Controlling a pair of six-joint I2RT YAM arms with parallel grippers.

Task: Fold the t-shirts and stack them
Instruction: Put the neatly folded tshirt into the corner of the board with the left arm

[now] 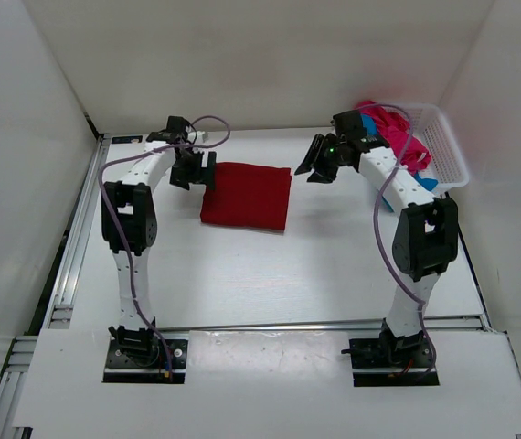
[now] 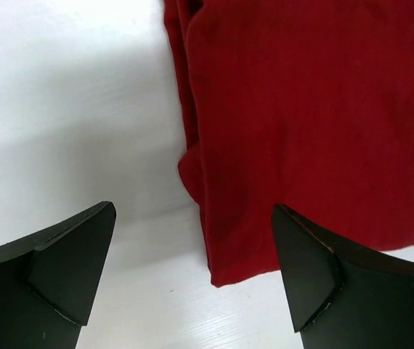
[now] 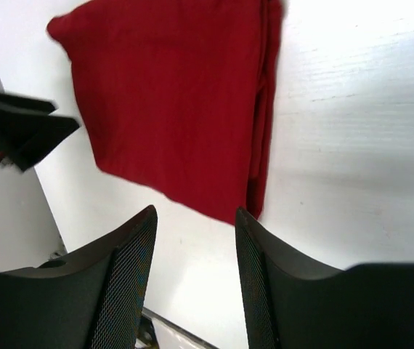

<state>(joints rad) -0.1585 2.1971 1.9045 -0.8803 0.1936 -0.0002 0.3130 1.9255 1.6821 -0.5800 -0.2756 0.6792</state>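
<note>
Lying folded flat, red shirt (image 1: pixel 246 195) sits between left gripper (image 1: pixel 195 176) and right gripper (image 1: pixel 315 169). Both claws stand apart, left wider, gripping nothing. Pink shirt (image 1: pixel 393 128) heaped in basket (image 1: pixel 448 146).

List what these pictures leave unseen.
- Top view: blue t-shirt mostly hidden by the right arm and pink t-shirt in the basket.
- Left wrist view: dark red t-shirt cut off by top and right edges.
- Right wrist view: its far end runs off the top.

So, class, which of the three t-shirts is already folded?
The dark red t-shirt, a neat rectangle on the table; the pink t-shirt and blue t-shirt lie crumpled in the basket.
</note>
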